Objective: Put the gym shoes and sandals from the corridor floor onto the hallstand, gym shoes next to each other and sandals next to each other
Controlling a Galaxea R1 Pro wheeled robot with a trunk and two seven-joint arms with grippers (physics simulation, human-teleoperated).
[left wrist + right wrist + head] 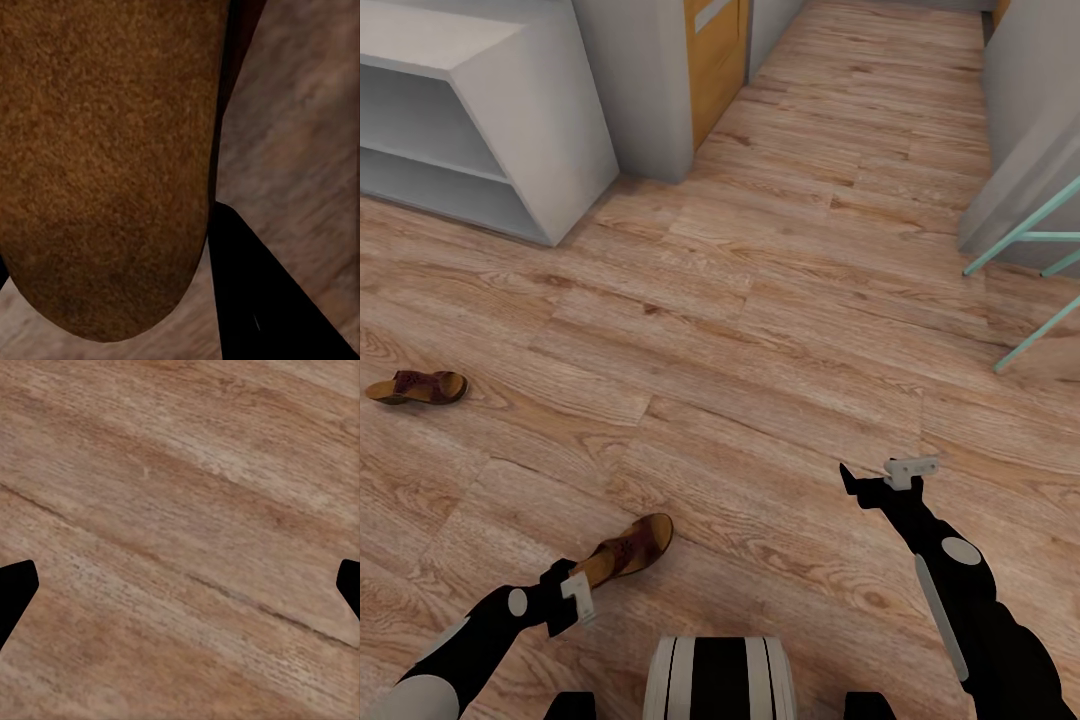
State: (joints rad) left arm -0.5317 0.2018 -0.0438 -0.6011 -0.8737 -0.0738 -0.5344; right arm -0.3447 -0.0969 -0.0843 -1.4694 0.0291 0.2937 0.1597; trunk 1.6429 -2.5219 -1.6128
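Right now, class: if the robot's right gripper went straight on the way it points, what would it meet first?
The light brown wood-plank floor: the right gripper stands open, with bare planks ahead of its fingertips. How far off is unclear.

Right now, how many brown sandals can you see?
2. One sandal lies on the wood floor off to the left. The other sandal is close in, at the left gripper. No gym shoes in sight here.

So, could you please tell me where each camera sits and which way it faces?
Head: high, looking forward and down at the floor, hallstand, far sandal; both arms show.
Left wrist: along the left gripper, tight on the near sandal; one finger shows.
Right wrist: along the right gripper, at floor; fingertips show.
Head and left wrist share the near sandal.
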